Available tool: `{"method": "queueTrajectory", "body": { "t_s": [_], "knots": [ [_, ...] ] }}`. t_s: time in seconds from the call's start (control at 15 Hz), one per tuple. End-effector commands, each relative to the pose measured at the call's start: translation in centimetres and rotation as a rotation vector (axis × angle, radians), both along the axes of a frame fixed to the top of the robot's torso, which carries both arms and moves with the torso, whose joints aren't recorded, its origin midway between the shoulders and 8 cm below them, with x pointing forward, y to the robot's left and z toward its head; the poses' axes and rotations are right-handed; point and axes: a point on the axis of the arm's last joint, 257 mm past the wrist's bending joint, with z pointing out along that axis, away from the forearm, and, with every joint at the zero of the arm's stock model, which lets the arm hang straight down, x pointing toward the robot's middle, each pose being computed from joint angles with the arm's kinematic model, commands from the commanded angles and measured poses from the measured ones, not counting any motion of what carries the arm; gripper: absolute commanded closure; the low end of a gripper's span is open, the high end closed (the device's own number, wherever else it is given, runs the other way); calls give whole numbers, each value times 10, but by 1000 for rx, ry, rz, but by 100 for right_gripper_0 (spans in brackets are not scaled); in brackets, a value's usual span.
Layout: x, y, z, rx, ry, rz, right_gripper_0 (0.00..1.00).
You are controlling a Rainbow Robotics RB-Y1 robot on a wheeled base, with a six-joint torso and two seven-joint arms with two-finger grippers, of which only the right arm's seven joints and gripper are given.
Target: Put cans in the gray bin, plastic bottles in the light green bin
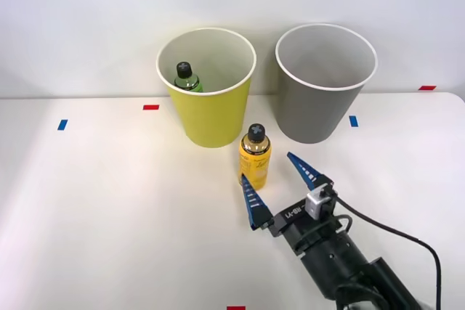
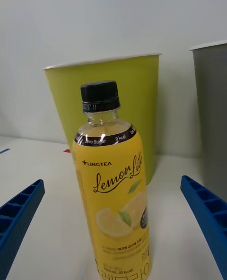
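Front view: the right gripper (image 1: 278, 182) is spread wide, just short of the upright yellow bottle (image 1: 255, 157), which stands before the light green bin (image 1: 209, 117); bare table (image 1: 109, 208) lies leftward. Right wrist view: the bottle (image 2: 115, 190) stands between the fingers (image 2: 208, 214), touching neither

The yellow bottle (image 2: 115, 199) carries a label reading "LINGTEA" and "Lemon Life" in script; its black neck band reads "Zero Sugar" and "0 kcal". Small print near the base is only partly legible.
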Motion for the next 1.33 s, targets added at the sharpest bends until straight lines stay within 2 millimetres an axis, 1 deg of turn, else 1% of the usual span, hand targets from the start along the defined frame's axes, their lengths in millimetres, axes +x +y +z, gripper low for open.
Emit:
{"method": "queueTrajectory", "body": {
  "t_s": [0.07,0.47,0.6,1.0,1.2,1.33],
  "knots": [
    [11,6,-2,-19,23,-18,0],
    [27,15,1,-39,43,-53,0],
    [30,19,-2,-53,59,-50,0],
    [33,24,0,-52,62,-49,0],
    [46,21,-11,-99,50,-70,0],
    [49,21,-10,-91,49,-76,0]
  ]
}}
